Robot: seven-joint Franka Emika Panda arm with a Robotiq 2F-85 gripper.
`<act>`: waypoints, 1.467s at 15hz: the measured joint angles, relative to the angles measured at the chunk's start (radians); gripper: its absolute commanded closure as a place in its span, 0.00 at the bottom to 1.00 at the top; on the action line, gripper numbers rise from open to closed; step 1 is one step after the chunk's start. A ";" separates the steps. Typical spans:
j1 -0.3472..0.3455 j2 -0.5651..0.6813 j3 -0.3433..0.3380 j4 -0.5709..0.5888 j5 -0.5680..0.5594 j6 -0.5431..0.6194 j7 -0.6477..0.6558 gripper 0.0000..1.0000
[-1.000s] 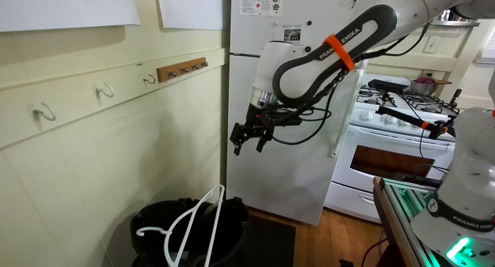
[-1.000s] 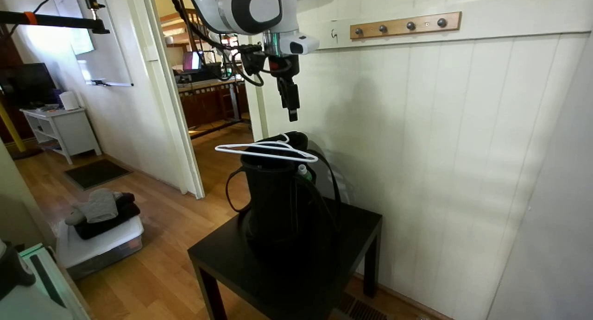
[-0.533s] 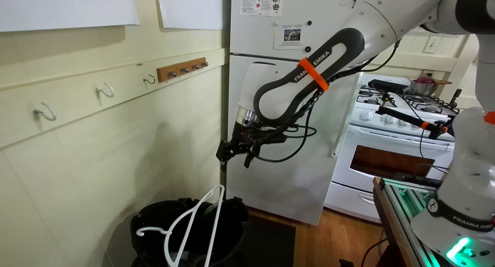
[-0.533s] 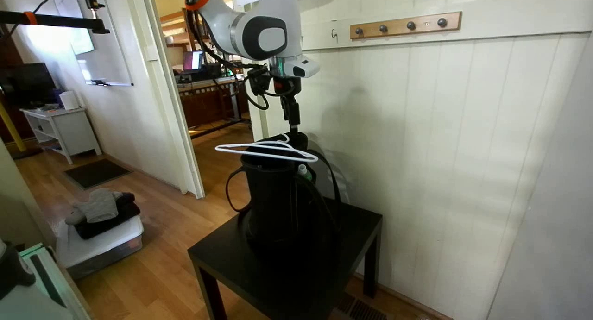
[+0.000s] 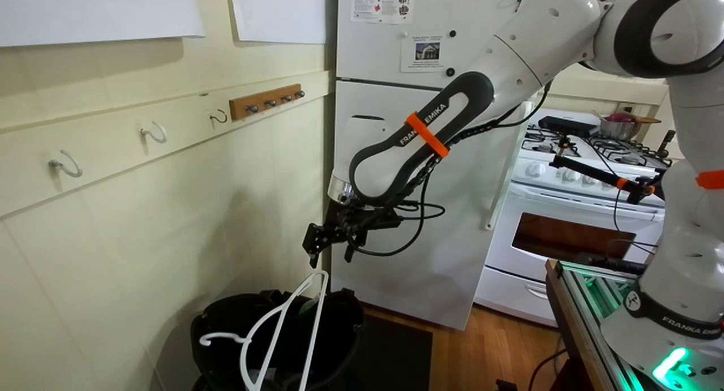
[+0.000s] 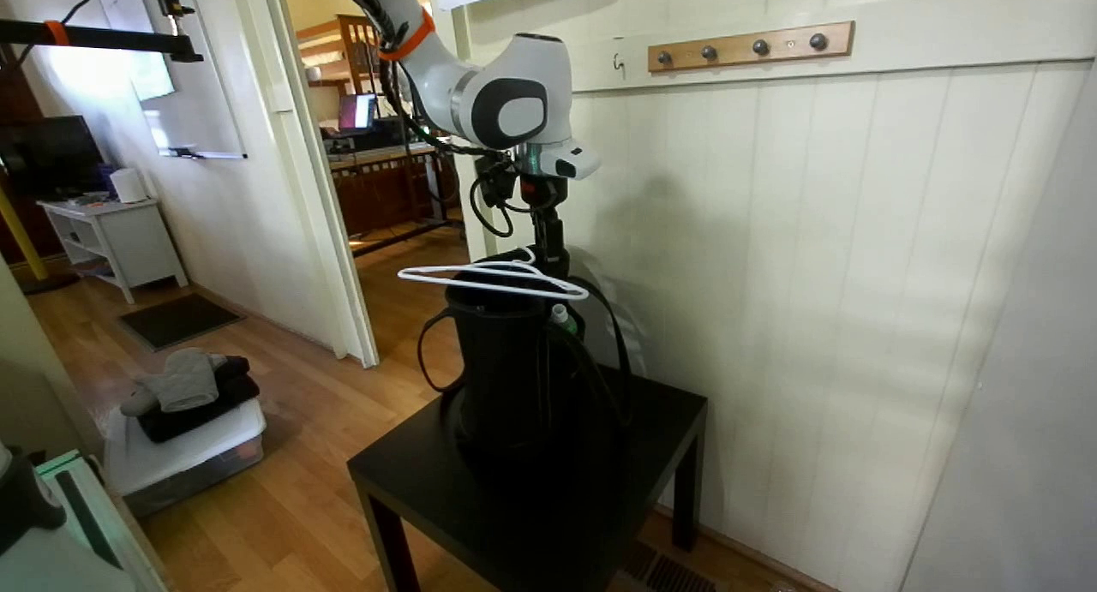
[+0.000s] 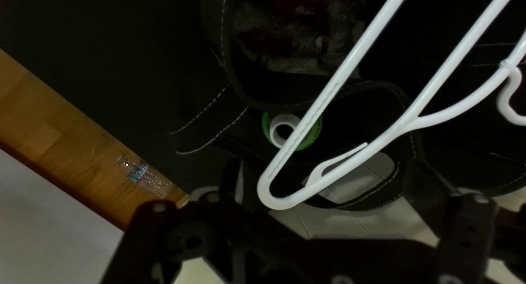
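Black 2-finger gripper spread and empty near the top of the black fabric bag — I judge this the reaching step, toward the white plastic hanger across the bag's mouth; next calls for careful alignment.

Smooth glossy plastic hanger, matt cloth bag, glossy wood floor

Glare whitens the whiteboard at ten o'clock in an exterior view; in both exterior views a soft shadow falls on the wall. The wrist view is dim, the bag nearly black, the claw blurred towards six o'clock.
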 measured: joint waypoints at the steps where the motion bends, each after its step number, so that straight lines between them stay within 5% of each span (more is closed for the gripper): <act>1: 0.000 0.006 0.000 0.006 0.000 0.000 0.000 0.00; 16: 0.071 0.157 -0.090 0.123 -0.003 0.072 0.133 0.00; 22: 0.073 0.223 -0.116 0.236 -0.016 -0.033 0.141 0.00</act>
